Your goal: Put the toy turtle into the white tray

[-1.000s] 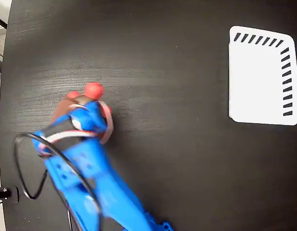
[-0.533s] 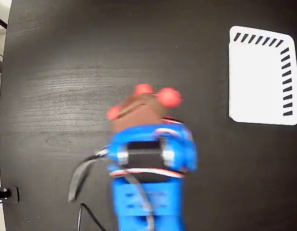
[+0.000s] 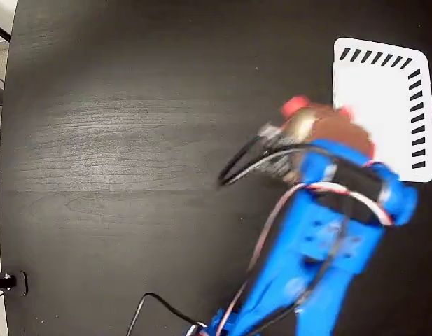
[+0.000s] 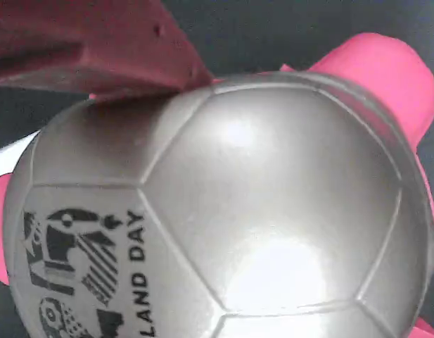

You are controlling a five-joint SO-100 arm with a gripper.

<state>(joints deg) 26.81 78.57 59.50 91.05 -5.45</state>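
The toy turtle point(image 3: 326, 124) hangs in my blue gripper point(image 3: 331, 136), which is shut on it. In the fixed view its brownish shell and a red foot point(image 3: 294, 106) show at the left edge of the white tray point(image 3: 380, 91), partly over the rim. The tray is rectangular, with dark slanted slots along its top and right sides. In the wrist view the shiny domed shell point(image 4: 224, 211) fills the picture, with a black printed mark at lower left and red limbs at the edges. A dark red finger point(image 4: 97, 42) presses on the shell from the upper left.
The dark wooden table point(image 3: 131, 140) stretches wide to the left of the arm. My blue arm point(image 3: 307, 266) and its black and white cables point(image 3: 237, 168) cross the lower right. The table's left edge point(image 3: 9, 140) borders a light floor.
My gripper has swung from the table's left side to the right with the turtle in it, and is now at the tray's left edge.
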